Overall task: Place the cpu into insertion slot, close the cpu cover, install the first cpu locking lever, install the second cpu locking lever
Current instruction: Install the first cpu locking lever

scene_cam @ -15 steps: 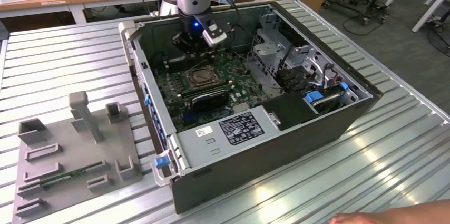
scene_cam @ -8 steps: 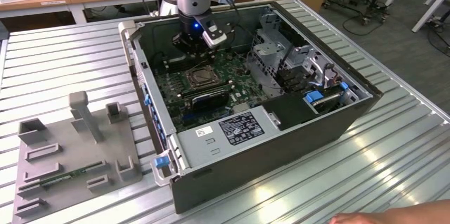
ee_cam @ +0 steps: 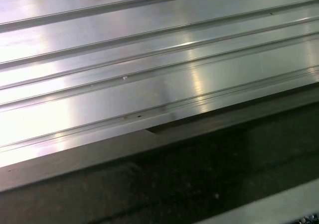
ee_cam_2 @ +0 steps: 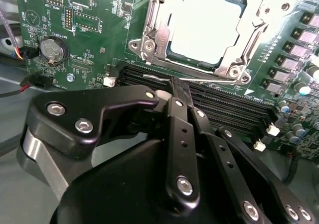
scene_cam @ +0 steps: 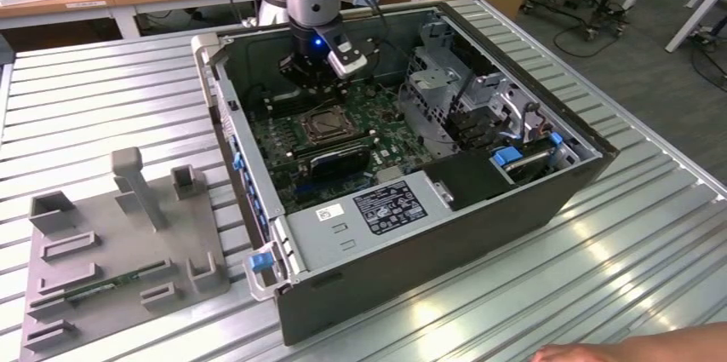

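The pale cpu [ee_cam_2: 209, 27] lies in the insertion slot [scene_cam: 323, 126] on the green board inside the open computer case. The silvery cpu cover [ee_cam_2: 155, 35] lies flat over it, framing it with its window. A thin silvery locking lever [ee_cam_2: 158, 78] runs along the socket's edge beside the black memory slots [ee_cam_2: 224, 109]. My gripper [ee_cam_2: 179, 87] is shut, its black fingers [ee_cam_2: 178, 129] pressed together, with the tips right at that lever. I cannot tell whether they pinch it. In the exterior view the gripper [scene_cam: 312, 81] hangs just behind the socket.
The case walls [scene_cam: 233, 136], a drive cage [scene_cam: 437, 89] and the power supply [scene_cam: 375, 204] hem in the board. A grey fixture [scene_cam: 125, 234] stands on the ribbed metal table [ee_cam: 149, 59] at the exterior view's left. A person's hand [scene_cam: 614, 352] shows at the bottom edge.
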`<state>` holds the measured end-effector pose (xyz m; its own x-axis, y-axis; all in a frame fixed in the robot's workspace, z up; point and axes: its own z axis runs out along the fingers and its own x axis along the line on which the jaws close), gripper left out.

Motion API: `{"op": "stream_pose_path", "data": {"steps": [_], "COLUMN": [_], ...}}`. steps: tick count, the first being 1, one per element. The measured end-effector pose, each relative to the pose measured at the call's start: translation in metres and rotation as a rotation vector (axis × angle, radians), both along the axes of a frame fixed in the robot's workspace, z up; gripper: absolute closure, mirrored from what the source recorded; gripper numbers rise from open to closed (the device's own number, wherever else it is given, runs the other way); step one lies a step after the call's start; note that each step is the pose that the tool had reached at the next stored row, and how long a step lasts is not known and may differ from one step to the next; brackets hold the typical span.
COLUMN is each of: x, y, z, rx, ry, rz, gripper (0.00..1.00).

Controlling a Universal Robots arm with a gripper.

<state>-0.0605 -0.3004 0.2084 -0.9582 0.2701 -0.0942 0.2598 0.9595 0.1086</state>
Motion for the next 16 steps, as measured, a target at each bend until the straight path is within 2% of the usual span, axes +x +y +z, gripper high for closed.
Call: {"op": "stream_pose_path", "data": {"steps": [11,16], "x": [0.0011,0.0012], "y": [-0.0015,-0.0015], "z": [-0.0037,-0.0046], "rx": [0.0,-0.0001], "ry": [-0.0044,-0.0046], "rz": [0.0,0.0], "gripper": [0.89,0.89]}}
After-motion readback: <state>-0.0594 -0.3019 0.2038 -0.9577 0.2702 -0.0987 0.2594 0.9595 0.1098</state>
